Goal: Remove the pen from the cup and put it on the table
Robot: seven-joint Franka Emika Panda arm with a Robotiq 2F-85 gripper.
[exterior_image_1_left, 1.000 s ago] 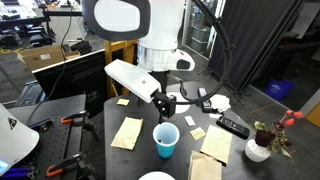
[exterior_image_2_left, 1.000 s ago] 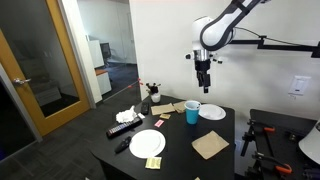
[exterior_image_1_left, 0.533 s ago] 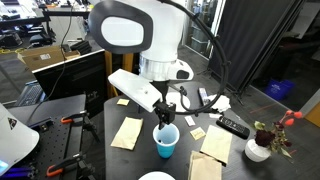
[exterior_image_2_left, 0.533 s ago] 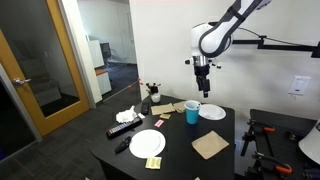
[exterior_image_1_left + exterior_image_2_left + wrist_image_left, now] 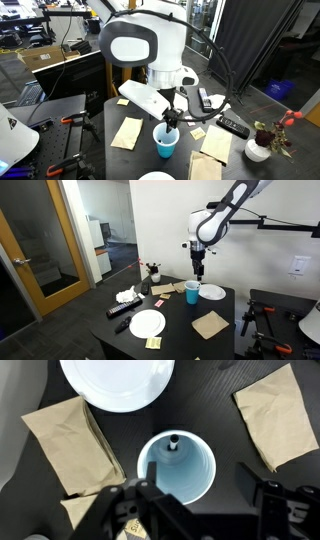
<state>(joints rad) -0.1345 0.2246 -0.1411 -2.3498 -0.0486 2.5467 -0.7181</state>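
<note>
The cup (image 5: 190, 478) is found upright on the tabletop (image 5: 215, 405), and the pen (image 5: 173, 446) is stood inside it, against the wall nearest the white plate (image 5: 117, 380). The gripper (image 5: 197, 495) is held just above the cup, its jaws spread wide, with nothing gripped. Tan napkins (image 5: 60, 440) are noted beside the cup.

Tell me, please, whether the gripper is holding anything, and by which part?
Nothing is held: the gripper hangs over the cup, jaws open and empty, and the pen stands inside it.
</note>
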